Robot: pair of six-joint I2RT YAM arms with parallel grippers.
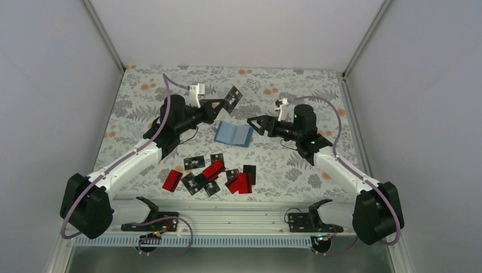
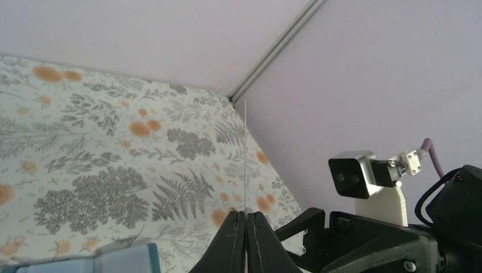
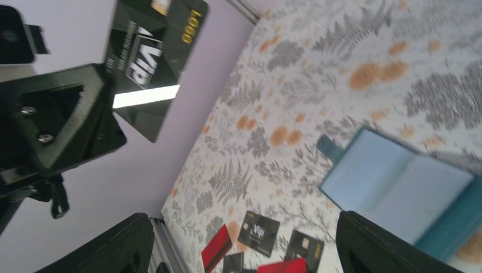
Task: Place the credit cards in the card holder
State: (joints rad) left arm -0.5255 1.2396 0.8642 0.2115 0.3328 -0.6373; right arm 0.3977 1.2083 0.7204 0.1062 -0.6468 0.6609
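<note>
The card holder (image 1: 233,133) lies open at frame centre; left gripper (image 1: 223,103) pinches one black card (image 1: 232,98) just above-left; right gripper (image 1: 253,124) gapes empty beside it; loose credit cards (image 1: 213,173) lie below; next, seemingly, pass the card to the right gripper.

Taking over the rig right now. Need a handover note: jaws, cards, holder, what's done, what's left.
Left gripper: jaws shut on one black card, held up off the table.
Right gripper: jaws open, empty, just right of the card holder.
Card holder: lying open on the table, no card visible in it.
Other cards: red and black, loose near the table's front edge.
Done: one card picked up.
Left: slot it in, then load the rest.
</note>
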